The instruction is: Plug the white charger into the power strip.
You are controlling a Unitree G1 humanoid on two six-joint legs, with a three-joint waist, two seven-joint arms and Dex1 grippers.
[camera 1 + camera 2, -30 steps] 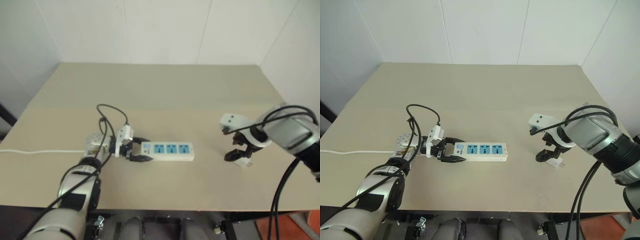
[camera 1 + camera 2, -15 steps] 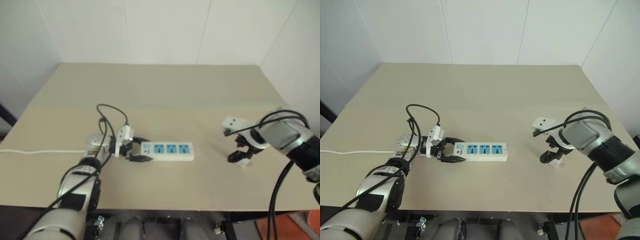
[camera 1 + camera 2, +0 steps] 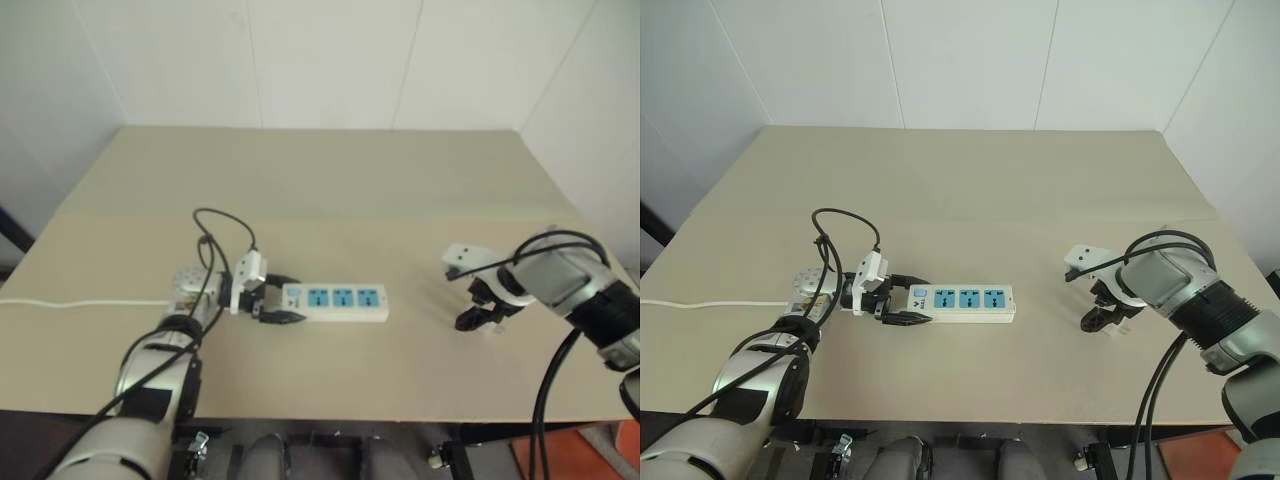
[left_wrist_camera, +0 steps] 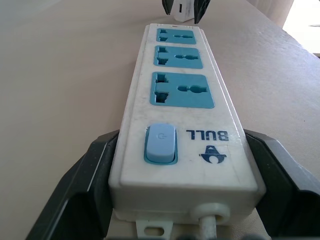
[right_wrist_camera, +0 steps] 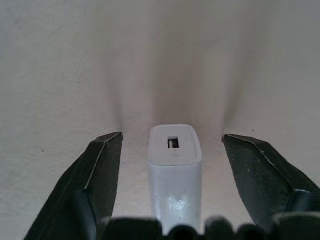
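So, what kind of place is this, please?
Probably a robot test room or lab, not a home: a plain beige table against bare white walls, holding just a power strip and a white charger.

Head stereo pair looks down over one shared bench. Wrist cameras sit close: left along power strip, right over white charger.

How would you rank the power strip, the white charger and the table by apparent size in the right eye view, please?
1. The table, by far the largest.
2. The power strip, a long white bar.
3. The white charger, smallest, partly hidden by the right gripper.
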